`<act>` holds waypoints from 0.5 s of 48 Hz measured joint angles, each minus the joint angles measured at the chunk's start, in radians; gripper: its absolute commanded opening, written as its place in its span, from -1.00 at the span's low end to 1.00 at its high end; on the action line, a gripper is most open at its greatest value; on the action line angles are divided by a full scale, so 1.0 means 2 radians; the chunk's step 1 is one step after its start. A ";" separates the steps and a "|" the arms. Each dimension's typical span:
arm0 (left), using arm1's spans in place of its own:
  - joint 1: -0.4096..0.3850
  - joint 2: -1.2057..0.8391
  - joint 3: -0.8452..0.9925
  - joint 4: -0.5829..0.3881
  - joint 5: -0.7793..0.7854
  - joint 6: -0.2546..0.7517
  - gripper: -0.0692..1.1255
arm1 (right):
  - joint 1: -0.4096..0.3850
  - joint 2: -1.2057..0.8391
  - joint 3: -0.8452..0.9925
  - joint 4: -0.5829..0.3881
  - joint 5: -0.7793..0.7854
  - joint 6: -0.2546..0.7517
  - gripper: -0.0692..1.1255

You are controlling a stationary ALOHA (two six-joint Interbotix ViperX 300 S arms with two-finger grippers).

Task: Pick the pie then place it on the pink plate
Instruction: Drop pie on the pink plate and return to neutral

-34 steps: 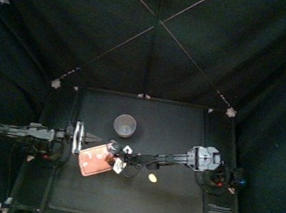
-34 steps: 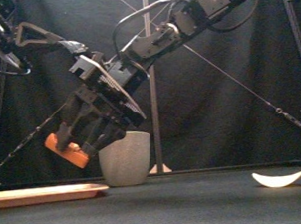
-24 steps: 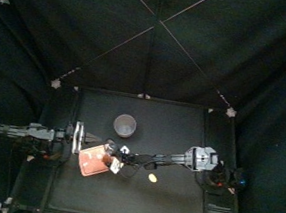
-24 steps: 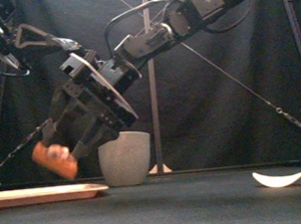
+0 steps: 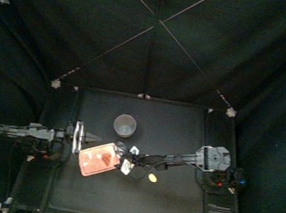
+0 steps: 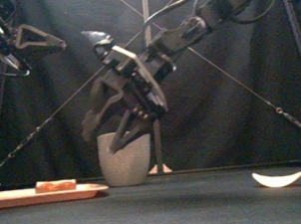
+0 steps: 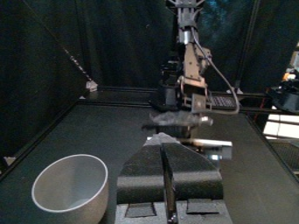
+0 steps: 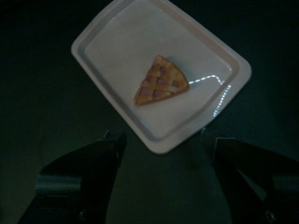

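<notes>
Pink tray, orange pie, grey cup, all on black.
The tray (image 8: 117, 48) is plain salmon pink, with no pattern. The pie (image 8: 156, 81) slice on it is orange-brown, its top crossed by a lattice of paler strips over darker red gaps. The cup (image 6: 126, 158), farther back and a little right, is pale grey; no pattern can be made out. At near right, the crescent toy (image 6: 277, 179) is pale yellow. Table (image 5: 182, 135) and curtain (image 5: 63, 26) are plain black.

A lattice-topped orange pie slice (image 8: 159, 80) lies flat near the middle of the pink plate (image 8: 117, 52), set near the table's (image 5: 164, 208) left edge.
</notes>
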 measured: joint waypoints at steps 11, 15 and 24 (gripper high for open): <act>0.000 0.000 0.000 0.000 0.000 0.000 -0.90 | -0.002 -0.095 0.092 -0.021 -0.014 -0.002 0.79; 0.000 0.000 0.000 0.000 0.000 0.000 -0.90 | -0.002 -0.121 0.122 -0.037 -0.017 -0.001 0.79; 0.001 0.000 0.000 -0.001 0.000 0.000 -0.90 | -0.013 -0.174 0.173 -0.055 -0.025 0.001 0.79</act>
